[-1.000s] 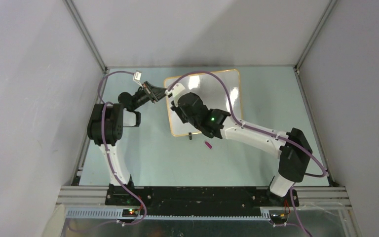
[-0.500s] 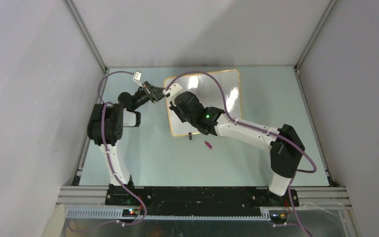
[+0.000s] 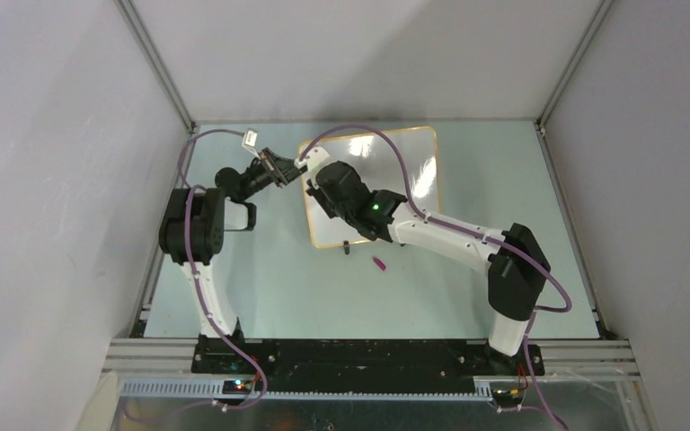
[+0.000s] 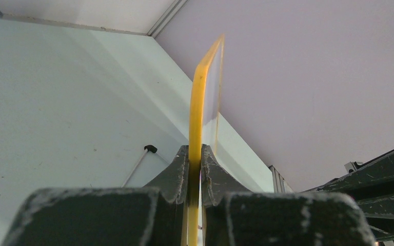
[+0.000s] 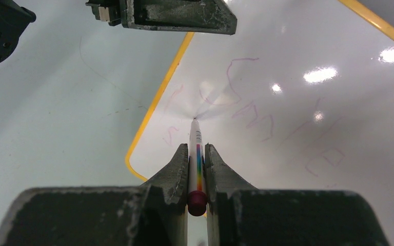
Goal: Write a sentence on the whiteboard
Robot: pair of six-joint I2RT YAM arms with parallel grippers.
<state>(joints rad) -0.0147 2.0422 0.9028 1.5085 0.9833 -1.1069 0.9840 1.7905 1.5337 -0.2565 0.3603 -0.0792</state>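
The whiteboard (image 3: 409,171), glossy white with a thin orange-yellow frame, lies at the back middle of the table. My left gripper (image 3: 289,169) is shut on its left edge; in the left wrist view the yellow frame (image 4: 199,97) runs up from between the jaws (image 4: 195,159). My right gripper (image 3: 323,184) is over the board's left part and is shut on a white marker with a rainbow stripe (image 5: 196,154). The marker's tip touches the board (image 5: 308,113) beside faint purple strokes (image 5: 246,102).
A small purple marker cap (image 3: 380,264) lies on the table in front of the board. A black clip foot (image 3: 347,244) sticks out at the board's near edge. Enclosure walls and metal rails surround the table.
My right gripper with the marker has moved a little left and back across the board. The left gripper and the board have not moved.
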